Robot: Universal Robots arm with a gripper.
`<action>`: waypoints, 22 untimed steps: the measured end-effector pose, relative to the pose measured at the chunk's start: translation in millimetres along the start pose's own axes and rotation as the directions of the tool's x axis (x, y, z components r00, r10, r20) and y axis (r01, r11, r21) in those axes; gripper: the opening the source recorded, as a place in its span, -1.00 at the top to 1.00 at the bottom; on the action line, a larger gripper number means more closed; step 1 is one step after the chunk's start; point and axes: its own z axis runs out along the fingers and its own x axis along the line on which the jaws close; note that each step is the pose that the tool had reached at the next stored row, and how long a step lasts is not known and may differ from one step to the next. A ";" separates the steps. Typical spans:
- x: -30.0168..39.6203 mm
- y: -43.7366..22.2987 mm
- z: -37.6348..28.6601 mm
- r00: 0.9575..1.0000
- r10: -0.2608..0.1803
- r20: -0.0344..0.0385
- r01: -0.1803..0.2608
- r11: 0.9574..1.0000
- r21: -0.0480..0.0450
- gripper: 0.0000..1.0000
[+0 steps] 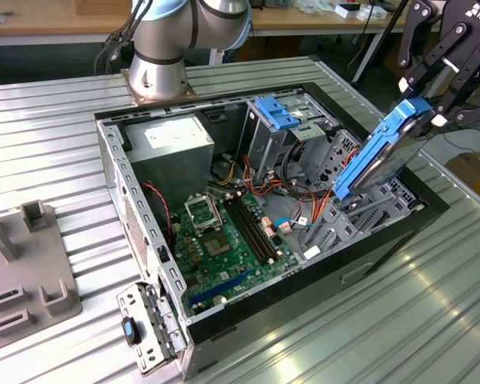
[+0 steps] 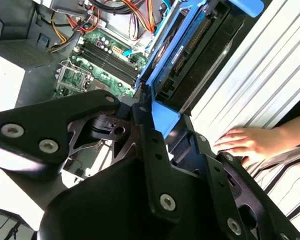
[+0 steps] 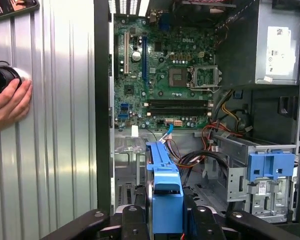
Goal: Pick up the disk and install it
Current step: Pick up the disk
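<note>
Disk (image 1: pixel 380 148) tilts steeply, its low end down at the grey bay (image 1: pixel 344 230) on the exterior view's right of the open case (image 1: pixel 112 160); its high end is clamped in the gripper (image 1: pixel 422 108), claw closed across the blue rails. Judged stiff, fairly dense and shock-sensitive, with slick plastic rails, so it is best gripped across the rail edges near one end, not on the metal face. A hand (image 2: pixel 245 142) rests on the ribbed table (image 1: pixel 48 136) beside the case.

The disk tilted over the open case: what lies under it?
Under the disk, gripped by the pincer, sit a grey drive bay and orange cables. The disk's lower end covers part of the bay, so that part cannot be seen.
</note>
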 end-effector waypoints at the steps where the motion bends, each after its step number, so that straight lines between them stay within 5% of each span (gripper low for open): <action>1: 0.2 1.4 1.8 1.000 0.010 -0.003 -0.010 1.000 0.001 0.27; 8: -7.4 4.4 3.0 1.000 0.014 -0.012 -0.014 1.000 0.002 0.27; 16: -7.4 6.2 18.5 1.000 0.014 -0.012 -0.014 1.000 0.002 0.27; 22: -12.9 -4.9 24.3 1.000 0.017 -0.012 -0.017 1.000 0.002 0.27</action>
